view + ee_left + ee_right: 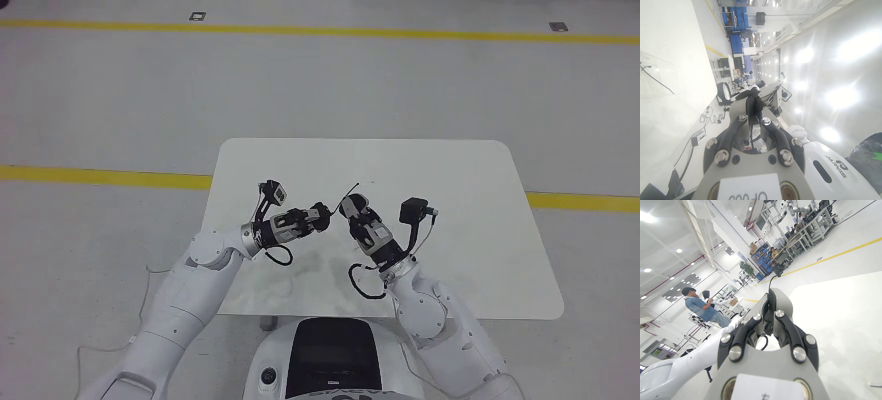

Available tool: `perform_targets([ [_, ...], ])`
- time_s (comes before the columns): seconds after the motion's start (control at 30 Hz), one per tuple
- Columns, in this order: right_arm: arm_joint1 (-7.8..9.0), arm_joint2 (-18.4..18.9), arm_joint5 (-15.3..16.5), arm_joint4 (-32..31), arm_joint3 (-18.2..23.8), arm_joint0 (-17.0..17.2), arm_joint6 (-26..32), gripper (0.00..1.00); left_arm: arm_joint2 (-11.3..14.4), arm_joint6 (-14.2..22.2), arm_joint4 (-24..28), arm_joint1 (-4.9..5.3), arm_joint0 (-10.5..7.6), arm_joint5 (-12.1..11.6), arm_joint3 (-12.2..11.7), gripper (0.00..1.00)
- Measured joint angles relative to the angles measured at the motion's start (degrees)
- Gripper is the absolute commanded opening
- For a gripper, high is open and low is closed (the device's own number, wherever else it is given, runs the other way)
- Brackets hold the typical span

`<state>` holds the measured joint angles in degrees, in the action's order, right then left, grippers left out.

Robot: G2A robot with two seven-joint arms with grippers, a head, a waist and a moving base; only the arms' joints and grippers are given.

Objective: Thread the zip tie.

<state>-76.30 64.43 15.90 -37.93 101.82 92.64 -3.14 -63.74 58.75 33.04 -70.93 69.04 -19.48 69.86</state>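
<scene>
Both jaws clenched on zip tie (351, 189) above bench (480, 200); best if right gripper (344, 204) holds tail straight, easing toward left gripper (324, 212).

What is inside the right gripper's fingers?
A black zip tie, clamped in the right gripper; its thin end sticks out beyond the tips. How much of the tie sits deeper inside is covered.
</scene>
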Motion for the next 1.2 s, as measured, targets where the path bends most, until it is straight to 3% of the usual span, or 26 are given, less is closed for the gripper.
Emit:
perform_targets([
  [1.2,0.01,-0.62,-0.73,-1.44,-0.32,-0.38,-1.03,0.00,0.00,0.00,0.00,0.00,0.00,0.00,0.00,0.00],
])
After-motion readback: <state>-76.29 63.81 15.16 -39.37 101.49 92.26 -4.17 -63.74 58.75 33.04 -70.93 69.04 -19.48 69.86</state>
